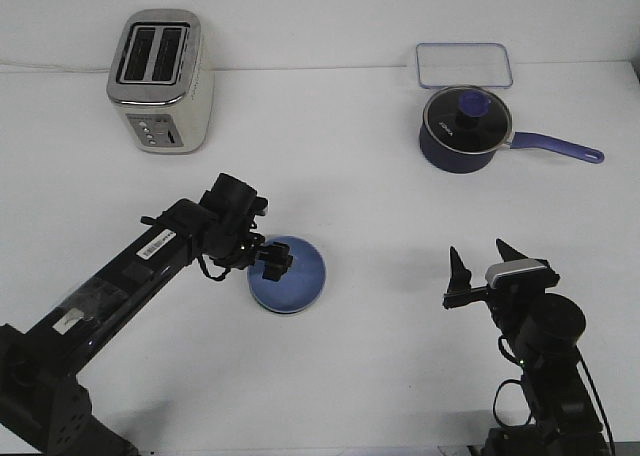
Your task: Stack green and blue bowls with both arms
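Observation:
The blue bowl (293, 276) sits left of the table's middle and looks tilted toward the camera. My left gripper (271, 263) is at the bowl's left rim and seems shut on it. A thin pale sliver shows under the bowl's lower edge, and I cannot tell what it is. The green bowl is not in plain view. My right gripper (484, 263) is open and empty at the front right, fingers pointing up, well apart from the bowl.
A silver toaster (160, 81) stands at the back left. A dark navy lidded saucepan (462, 128) with its handle pointing right stands at the back right, and a clear flat container (464, 65) lies behind it.

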